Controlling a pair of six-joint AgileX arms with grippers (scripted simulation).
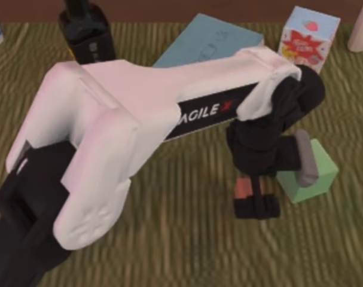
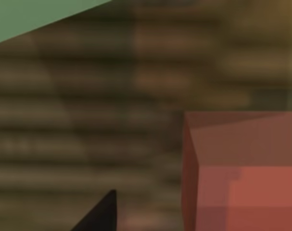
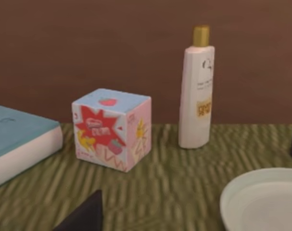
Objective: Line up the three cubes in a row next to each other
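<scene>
A: Reaching across the desk (image 1: 169,239), left arm is stretched to the right side, left gripper (image 1: 256,200) low over the mat.

B: Fingers?

A: Not pinching the red cube (image 1: 243,189), as far as the views show; the cube sits between the dark fingers, mostly hidden by the wrist.

B: Green cube?

A: Green cube (image 1: 316,173) on the desk just beside the gripper, to its right. Wrist view agrees: red cube (image 2: 242,173) close up, green cube (image 2: 35,17) at the frame corner.

B: Olive cube?

A: Not visible in any view.

B: Right arm?

A: Out of the top view. Its camera sees the carton (image 3: 112,129), a book (image 3: 18,139), a bottle (image 3: 197,91) and a plate (image 3: 263,202). Can't tell its fingers' state.
</scene>
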